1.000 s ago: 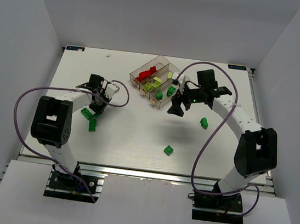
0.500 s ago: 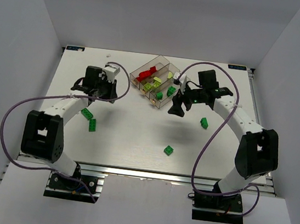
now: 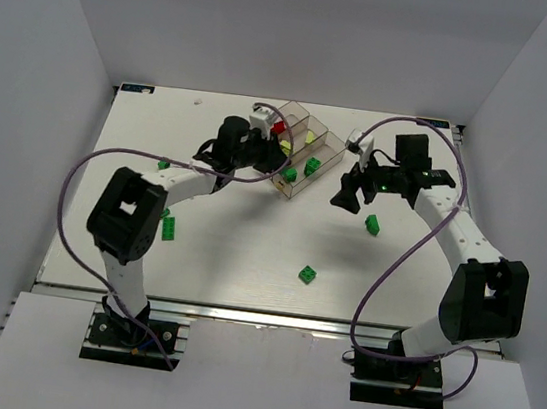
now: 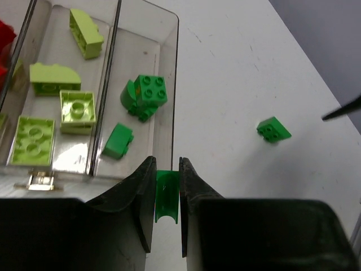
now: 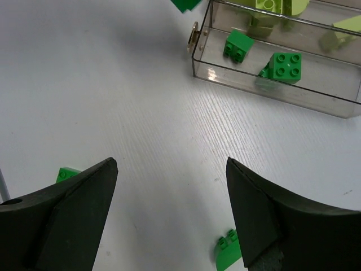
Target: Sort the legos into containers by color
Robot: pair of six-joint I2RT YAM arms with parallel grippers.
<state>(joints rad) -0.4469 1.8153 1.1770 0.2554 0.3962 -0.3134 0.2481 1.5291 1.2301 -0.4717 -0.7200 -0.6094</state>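
The left claw (image 4: 167,169) is pinching a dark green brick (image 4: 167,197), with its fingers pressed against the brick's sides. Just ahead of the claw and a little to its left is the end compartment (image 4: 141,51) of the containers (image 4: 174,84). Three dark green legos (image 4: 145,96) lie in it, and the pale legos (image 4: 77,107) fill the next compartment to the left.

The main risk is the line of approach. The claw appears to sit level with the compartment's outer wall rather than over its floor. A release here could drop the brick onto the rim, or onto the table to the right of the wall, where a stray green brick (image 4: 275,130) already lies. Correcting too far left would put it among the pale pieces. Coming down too low could drive a finger into the wall and push the tray (clear plastic of that kind probably slides easily).

The right claw (image 5: 172,192) is spread wide and holds nothing. The tray lies ahead and to its right, and a loose green brick (image 5: 67,174) sits beside its left finger. If it reached for the tray now, the two arms could crowd each other.
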